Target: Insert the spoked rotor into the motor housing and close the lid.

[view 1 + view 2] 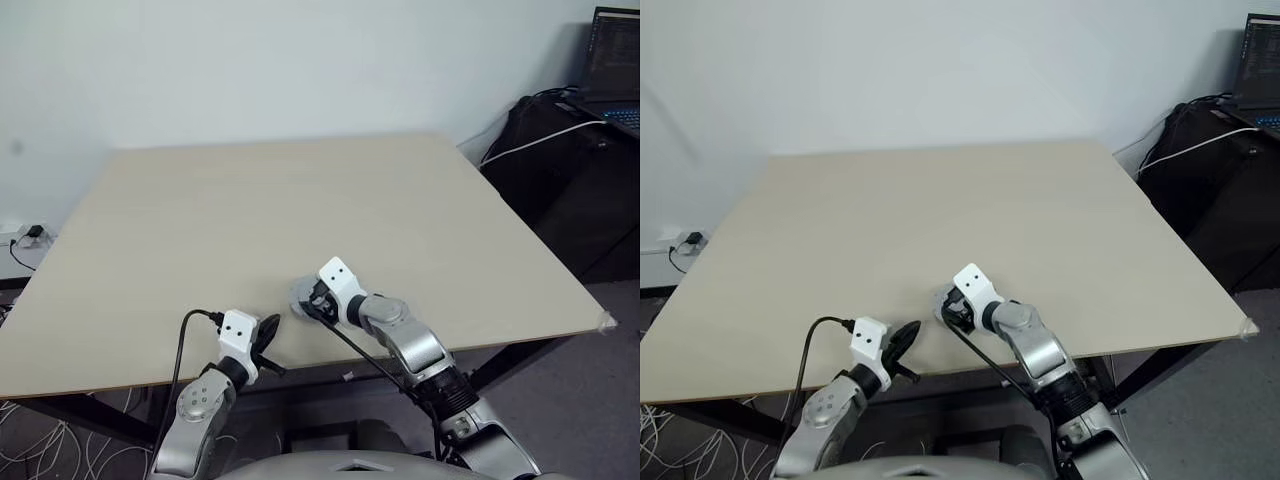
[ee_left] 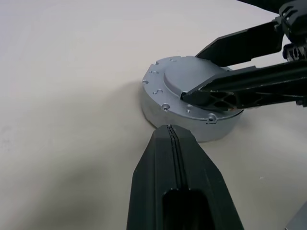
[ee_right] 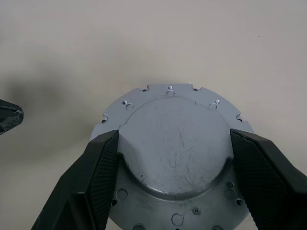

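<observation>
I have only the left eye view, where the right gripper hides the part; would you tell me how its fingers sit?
Observer: In the right wrist view, the right gripper straddles the lid, one finger against each side of its raised round centre.
Operator: Thank you. Is the lid level?
Observer: Yes. The left wrist view shows it level, its grey side wall reaching down to the table; what lies beneath I cannot tell.
Operator: And the left gripper?
Observer: The left gripper is shut, its tip pointing at that side wall, just short of it.
</observation>
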Controlling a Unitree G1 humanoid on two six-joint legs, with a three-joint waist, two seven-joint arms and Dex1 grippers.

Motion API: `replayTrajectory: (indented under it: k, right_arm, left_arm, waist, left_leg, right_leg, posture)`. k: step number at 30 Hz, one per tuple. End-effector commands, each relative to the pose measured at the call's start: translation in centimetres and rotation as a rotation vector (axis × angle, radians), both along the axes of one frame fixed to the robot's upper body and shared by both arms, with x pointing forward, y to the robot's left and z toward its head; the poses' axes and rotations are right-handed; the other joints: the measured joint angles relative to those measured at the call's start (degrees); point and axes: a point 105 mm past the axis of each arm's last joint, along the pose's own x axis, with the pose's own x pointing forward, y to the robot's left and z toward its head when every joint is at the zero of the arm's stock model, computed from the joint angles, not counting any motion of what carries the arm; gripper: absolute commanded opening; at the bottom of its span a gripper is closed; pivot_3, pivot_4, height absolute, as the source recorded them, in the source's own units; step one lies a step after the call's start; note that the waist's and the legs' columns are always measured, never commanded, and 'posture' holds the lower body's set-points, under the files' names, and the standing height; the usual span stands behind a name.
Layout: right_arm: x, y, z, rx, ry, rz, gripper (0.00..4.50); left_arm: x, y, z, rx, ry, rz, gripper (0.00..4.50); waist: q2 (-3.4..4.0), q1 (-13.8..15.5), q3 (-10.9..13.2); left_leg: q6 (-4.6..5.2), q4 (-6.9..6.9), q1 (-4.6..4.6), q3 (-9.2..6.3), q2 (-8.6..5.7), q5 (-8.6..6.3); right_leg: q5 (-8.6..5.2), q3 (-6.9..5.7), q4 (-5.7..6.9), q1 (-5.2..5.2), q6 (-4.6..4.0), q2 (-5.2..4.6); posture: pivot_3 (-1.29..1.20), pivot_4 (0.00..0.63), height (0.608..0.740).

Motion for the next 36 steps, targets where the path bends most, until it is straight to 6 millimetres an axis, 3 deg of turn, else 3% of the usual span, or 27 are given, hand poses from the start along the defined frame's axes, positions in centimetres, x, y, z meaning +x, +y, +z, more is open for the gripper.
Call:
replayTrajectory:
  k: [1,9,19,26,36]
  right_arm:
    - [-0.5,-1.4,-2.0,-0.066,0.061,-0.046,3.21]
    - [-0.8,-1.4,-1.9,-0.068,0.08,-0.022,3.21]
    - [-0.6,-1.2,-1.5,-0.059,0.067,-0.027,3.21]
    - [-0.5,-0.9,-1.2,-0.049,0.059,-0.028,3.21]
    - [-0.6,-0.8,-1.0,-0.043,0.054,-0.023,3.21]
  left_arm:
    - [0.9,-0.2,1.6,0.003,-0.072,-0.022,0.0]
    - [3.4,0.5,2.3,0.046,-0.076,-0.091,0.0]
    - [8.1,0.8,2.4,0.016,0.117,-0.033,0.0]
    - [9.0,-1.0,2.1,-0.067,0.302,-0.106,0.0]
    - [9.5,-1.3,1.4,-0.075,0.395,-0.125,0.0]
  waist:
    - [0.0,0.0,0.0]
    - [0.01,0.07,-0.02]
    - [-0.13,0.08,-0.05]
    - [-0.16,-0.02,-0.06]
    - [-0.2,0.05,-0.05]
  left_leg:
    - [0.0,0.0,0.01,0.0,0.0,0.0]
    - [0.0,0.0,0.01,-0.01,-0.01,0.01]
    - [0.26,0.0,0.07,-0.04,-0.05,0.17]
    - [0.26,0.0,0.08,-0.08,-0.06,0.18]
    - [0.12,-0.02,0.08,-0.12,-0.07,0.16]
  right_leg:
    - [0.0,0.0,0.0,0.0,0.01,0.0]
    - [0.0,-0.03,-0.02,0.02,0.0,0.01]
    - [0.04,-0.03,-0.02,0.1,0.06,0.05]
    - [0.07,-0.03,-0.02,0.11,0.11,0.06]
    - [0.05,-0.01,-0.02,0.11,0.08,0.06]
  posture:
    - [0.0,0.0,0.74]
    - [0.0,0.0,0.74]
    - [0.0,0.0,0.74]
    - [0.0,0.0,0.74]
    - [0.0,0.0,0.74]
